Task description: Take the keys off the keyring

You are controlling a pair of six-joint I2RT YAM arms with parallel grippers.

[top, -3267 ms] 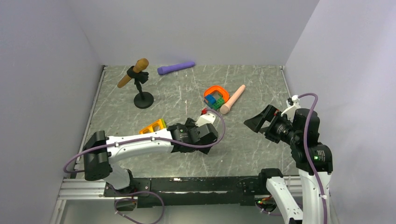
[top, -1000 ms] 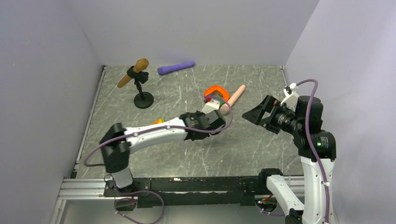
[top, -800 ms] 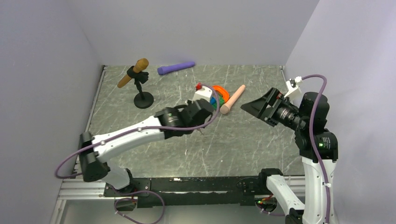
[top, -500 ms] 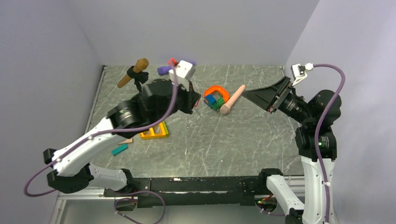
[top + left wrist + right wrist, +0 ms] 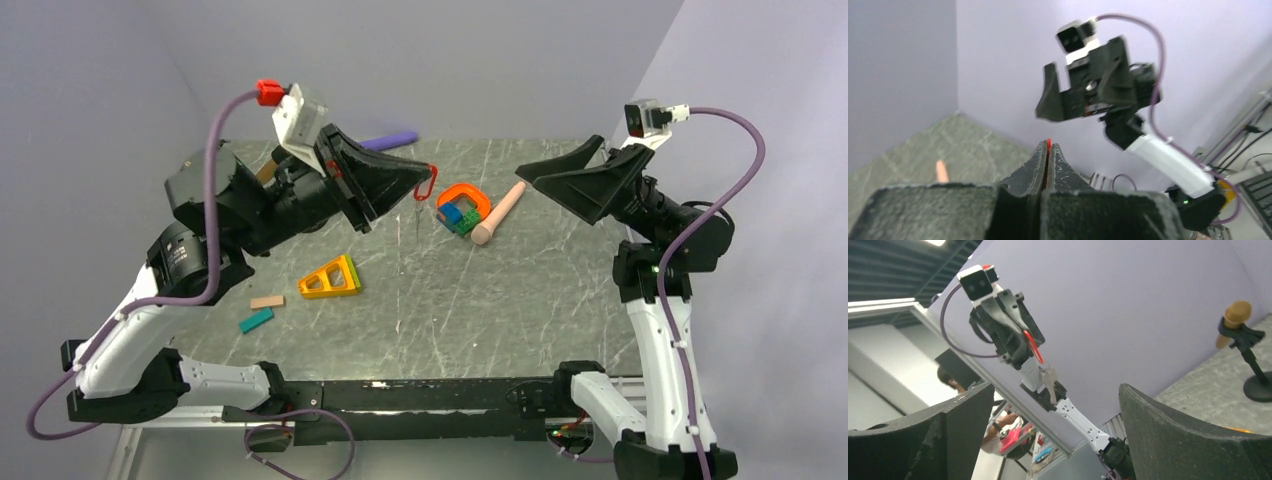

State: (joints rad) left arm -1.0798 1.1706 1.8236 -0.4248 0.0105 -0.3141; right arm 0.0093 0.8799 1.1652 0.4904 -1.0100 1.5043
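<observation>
My left gripper (image 5: 428,178) is raised high above the table, shut on a small red oval keyring (image 5: 427,185). A silver key (image 5: 417,214) hangs straight down from the ring. In the left wrist view only a red sliver of the keyring (image 5: 1048,142) shows between the closed fingertips of the left gripper (image 5: 1048,146). My right gripper (image 5: 560,172) hovers open at the right, also lifted, facing the left one across a gap. The right wrist view shows the keyring (image 5: 1032,346) and key (image 5: 1048,379) far off, framed between the wide fingers of the right gripper (image 5: 1056,386).
On the table lie an orange loop with blue and green blocks (image 5: 462,205), a peach cylinder (image 5: 498,212), a purple cylinder (image 5: 397,139), a yellow-orange triangle (image 5: 330,278), a tan block (image 5: 266,301) and a teal block (image 5: 255,320). A microphone on a stand (image 5: 1248,352) stands at the back left.
The left arm has lifted from the table up and back with the keyring pinched and the key dangling. The right arm has also risen, gripper still open.
</observation>
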